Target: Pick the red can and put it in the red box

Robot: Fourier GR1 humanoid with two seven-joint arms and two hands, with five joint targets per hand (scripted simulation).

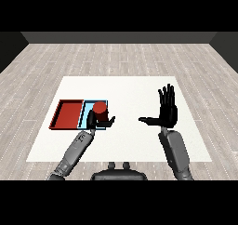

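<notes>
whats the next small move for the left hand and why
Probably carry the red can a little leftward toward the red tray. The left hand is curled round the can, which sits over the light blue tray, beside the target. The right hand is open, away.

I seem to be in a bare test room rather than a home or shop. Around me runs a pale wood-plank floor [116,56] up to a dark wall [119,37], with no furniture besides the plain white tabletop [135,94] before me. On it lie only a red tray [68,114] and a light blue tray [87,111], side by side.
</notes>
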